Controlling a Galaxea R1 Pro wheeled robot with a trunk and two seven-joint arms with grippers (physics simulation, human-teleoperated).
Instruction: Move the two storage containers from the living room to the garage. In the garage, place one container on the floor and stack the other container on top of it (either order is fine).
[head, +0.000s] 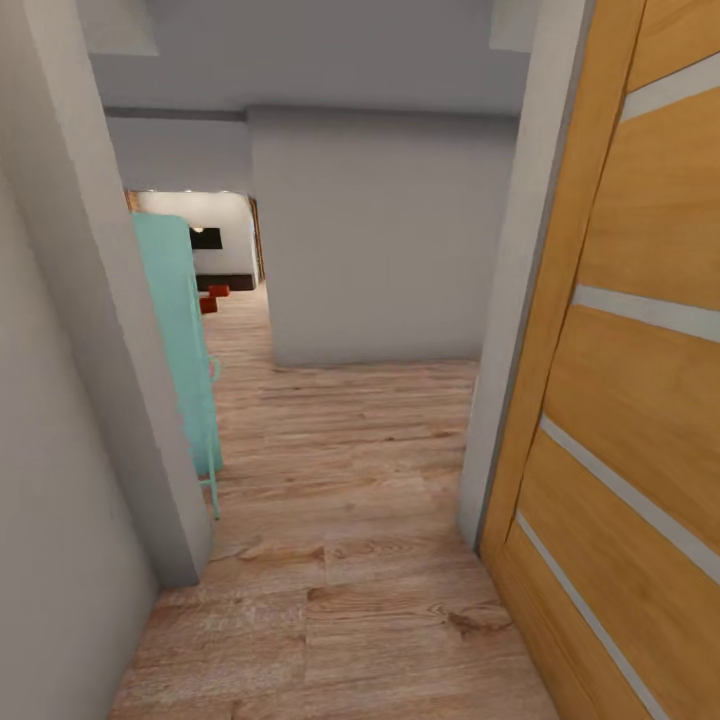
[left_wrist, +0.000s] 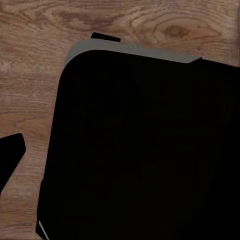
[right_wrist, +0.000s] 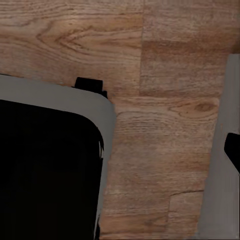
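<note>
The gripper jaws cannot be made out in either wrist view, so their state cannot be told; a black rounded body (left_wrist: 145, 150) is seen above the light wood plank floor (right_wrist: 165, 150). In the head view, a wooden door with glass slits (head: 630, 380) stands open at the right and a turquoise cabinet (head: 180, 340) at the left. The two storage containers (head: 212, 298) lie far ahead on the planks, well apart from the robot.

It was a home, seen from a doorway: light wood plank flooring (head: 340, 520) ran down a hallway between plain grey walls (head: 380, 240), a wooden door with glass slits (head: 620, 380) stood near right, and a far room held a black wall TV (head: 205, 238).
</note>
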